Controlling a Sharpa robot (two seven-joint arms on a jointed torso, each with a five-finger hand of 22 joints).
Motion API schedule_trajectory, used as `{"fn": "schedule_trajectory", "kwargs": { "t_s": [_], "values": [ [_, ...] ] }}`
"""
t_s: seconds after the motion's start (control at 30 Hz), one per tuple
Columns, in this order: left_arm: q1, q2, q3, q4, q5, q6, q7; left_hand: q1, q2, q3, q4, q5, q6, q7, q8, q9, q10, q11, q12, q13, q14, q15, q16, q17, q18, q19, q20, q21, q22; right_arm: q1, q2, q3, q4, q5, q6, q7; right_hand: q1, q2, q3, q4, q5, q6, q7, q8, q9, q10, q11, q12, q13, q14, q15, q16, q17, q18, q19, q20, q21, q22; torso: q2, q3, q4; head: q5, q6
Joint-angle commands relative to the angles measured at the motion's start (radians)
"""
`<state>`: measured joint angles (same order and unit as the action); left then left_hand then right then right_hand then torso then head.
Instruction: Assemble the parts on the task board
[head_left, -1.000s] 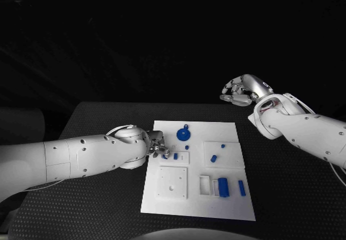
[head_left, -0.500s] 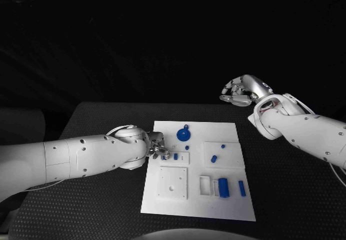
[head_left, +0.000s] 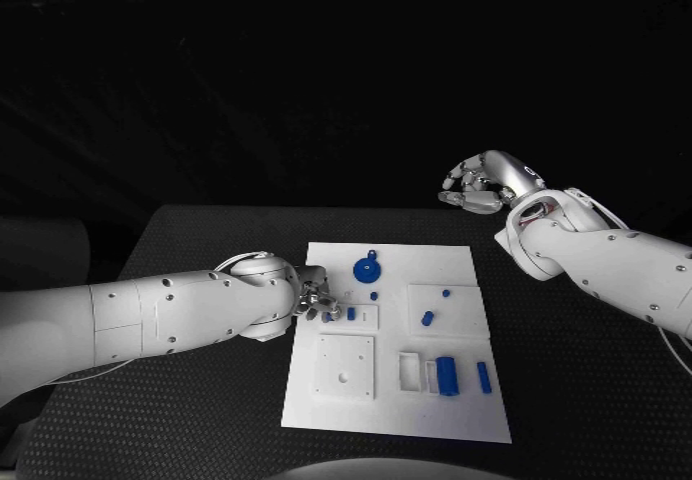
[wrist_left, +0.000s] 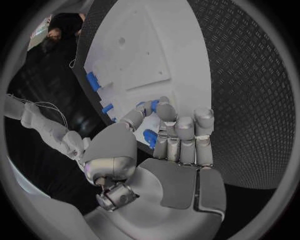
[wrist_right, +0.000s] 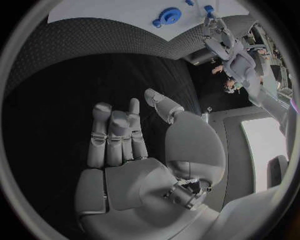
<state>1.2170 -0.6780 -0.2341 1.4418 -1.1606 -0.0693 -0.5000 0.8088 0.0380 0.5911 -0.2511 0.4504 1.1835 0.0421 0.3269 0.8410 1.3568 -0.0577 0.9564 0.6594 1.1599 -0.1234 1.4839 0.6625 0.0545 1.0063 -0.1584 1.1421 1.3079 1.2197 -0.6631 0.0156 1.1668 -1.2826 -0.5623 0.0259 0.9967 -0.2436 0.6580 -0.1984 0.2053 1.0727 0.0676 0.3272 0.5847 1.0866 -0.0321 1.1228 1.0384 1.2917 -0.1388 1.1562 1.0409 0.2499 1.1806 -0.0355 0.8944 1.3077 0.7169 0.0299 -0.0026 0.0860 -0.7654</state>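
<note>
Nearest the robot, the task board (head_left: 397, 400) lies flat on the black worktop (head_left: 577, 400). Along its near edge, on the side away from the left hand, a thick blue block (head_left: 447, 374) stands between a white holder (head_left: 411, 370) and a slim blue bar (head_left: 483, 376), all close together. A square white plate (head_left: 346, 366) with a small hole sits just nearer the robot than the left hand.

The left hand (head_left: 315, 300) rests at the board's left edge, about halfway up it. Its fingers (wrist_left: 178, 131) are curled together and point down onto a small raised white block (head_left: 353, 316), where their tips meet a small blue peg (head_left: 351, 313). In the left wrist view a blue piece (wrist_left: 150, 138) shows between thumb and fingers, but whether the hand truly pinches it or only touches it I cannot tell.

Beyond the left hand's fingertips, toward the board's middle, lie a tiny blue dot (head_left: 374, 295) and a slanted blue peg (head_left: 427, 318) on another white plate (head_left: 444, 308). Farther still sits the round blue disc (head_left: 366, 268) with a small tab.

The right hand (head_left: 483, 184) hangs in the air past the far edge of the worktop, well apart from the board. Its fingers (wrist_right: 115, 137) are loosely bent, spread, and hold nothing.
</note>
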Motion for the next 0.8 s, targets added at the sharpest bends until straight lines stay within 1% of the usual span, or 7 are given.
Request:
{"fn": "schedule_trajectory", "kwargs": {
  "t_s": [0.03, 0.27, 0.43, 0.53, 0.7, 0.8],
  "values": [
    [-0.010, 0.007, -0.007, 0.002, 0.030, 0.041, 0.007, -0.026, -0.006, 0.018, 0.036, -0.015, 0.049, -0.059, 0.124, -0.006, 0.050, -0.055, -0.001, -0.002, 0.076, -0.085, -0.002, -0.002, 0.030, -0.009, -0.102, 0.001, 0.012, 0.000, 0.000, 0.000, 0.001, 0.000, 0.010, 0.004, -0.007, 0.000, -0.007, -0.001, 0.005, -0.001, 0.009, -0.006, 0.001, -0.007, -0.001, -0.006, 0.001, -0.008, 0.000, -0.004, 0.001, 0.012, -0.010, 0.000, -0.004, 0.015, 0.000, -0.0001, -0.0004, 0.000, 0.002],
    [-0.010, 0.009, -0.007, -0.010, 0.028, 0.031, 0.005, -0.036, -0.012, 0.018, 0.049, -0.031, 0.046, -0.059, 0.127, -0.011, 0.050, -0.055, -0.003, -0.004, 0.075, -0.085, -0.003, -0.004, 0.032, -0.009, -0.102, 0.001, 0.012, -0.001, -0.001, 0.000, 0.002, 0.000, 0.010, 0.004, -0.008, 0.000, -0.007, -0.001, 0.005, -0.001, 0.009, -0.006, 0.001, -0.007, -0.001, -0.006, 0.001, -0.008, 0.000, -0.005, 0.001, 0.012, -0.010, 0.000, -0.004, 0.015, 0.000, 0.0003, -0.0002, -0.002, 0.003],
    [-0.010, 0.011, -0.006, -0.013, 0.026, 0.031, 0.002, -0.021, -0.010, 0.028, 0.044, -0.041, 0.043, -0.059, 0.130, -0.015, 0.049, -0.056, -0.004, -0.006, 0.075, -0.086, -0.004, -0.006, 0.035, -0.009, -0.104, 0.001, 0.013, -0.001, -0.001, 0.000, 0.003, 0.000, 0.010, 0.004, -0.008, 0.000, -0.008, -0.001, 0.005, -0.001, 0.009, -0.006, 0.001, -0.007, -0.001, -0.006, 0.001, -0.008, 0.000, -0.005, 0.001, 0.012, -0.010, 0.000, -0.004, 0.015, 0.001, -0.0008, -0.0004, -0.002, 0.003],
    [-0.010, 0.012, -0.006, -0.013, 0.026, 0.033, 0.003, -0.012, -0.014, 0.032, 0.042, -0.049, 0.041, -0.058, 0.131, -0.017, 0.049, -0.055, -0.006, -0.008, 0.075, -0.086, -0.006, -0.008, 0.035, -0.008, -0.105, 0.002, 0.013, -0.002, -0.002, 0.000, 0.003, 0.000, 0.010, 0.004, -0.008, 0.000, -0.008, -0.001, 0.006, -0.001, 0.009, -0.006, 0.001, -0.007, -0.001, -0.006, 0.001, -0.008, 0.000, -0.005, 0.001, 0.012, -0.010, 0.000, -0.004, 0.015, 0.002, -0.0014, -0.0014, -0.002, 0.004],
    [-0.007, 0.010, -0.005, -0.011, 0.026, 0.038, 0.005, -0.003, -0.014, 0.034, 0.044, -0.063, 0.038, -0.057, 0.133, -0.020, 0.049, -0.055, -0.008, -0.010, 0.074, -0.086, -0.007, -0.010, 0.035, -0.008, -0.104, 0.002, 0.012, -0.003, -0.003, 0.000, 0.003, 0.000, 0.011, 0.004, -0.008, 0.000, -0.008, 0.000, 0.006, -0.001, 0.009, -0.006, 0.002, -0.007, -0.001, -0.006, 0.001, -0.008, 0.000, -0.005, 0.001, 0.012, -0.010, 0.000, -0.004, 0.015, 0.000, -0.0009, 0.0001, -0.003, 0.003],
    [-0.004, 0.011, -0.005, -0.012, 0.028, 0.040, 0.006, 0.001, -0.015, 0.034, 0.044, -0.069, 0.037, -0.057, 0.134, -0.022, 0.049, -0.055, -0.009, -0.011, 0.074, -0.086, -0.008, -0.010, 0.035, -0.009, -0.104, 0.002, 0.012, -0.004, -0.003, 0.000, 0.003, 0.000, 0.011, 0.004, -0.008, 0.000, -0.008, 0.000, 0.006, -0.001, 0.009, -0.006, 0.002, -0.007, -0.001, -0.006, 0.001, -0.008, 0.000, -0.005, 0.001, 0.012, -0.010, 0.000, -0.004, 0.015, 0.000, -0.0004, -0.0001, -0.003, 0.004]
  ]
}}
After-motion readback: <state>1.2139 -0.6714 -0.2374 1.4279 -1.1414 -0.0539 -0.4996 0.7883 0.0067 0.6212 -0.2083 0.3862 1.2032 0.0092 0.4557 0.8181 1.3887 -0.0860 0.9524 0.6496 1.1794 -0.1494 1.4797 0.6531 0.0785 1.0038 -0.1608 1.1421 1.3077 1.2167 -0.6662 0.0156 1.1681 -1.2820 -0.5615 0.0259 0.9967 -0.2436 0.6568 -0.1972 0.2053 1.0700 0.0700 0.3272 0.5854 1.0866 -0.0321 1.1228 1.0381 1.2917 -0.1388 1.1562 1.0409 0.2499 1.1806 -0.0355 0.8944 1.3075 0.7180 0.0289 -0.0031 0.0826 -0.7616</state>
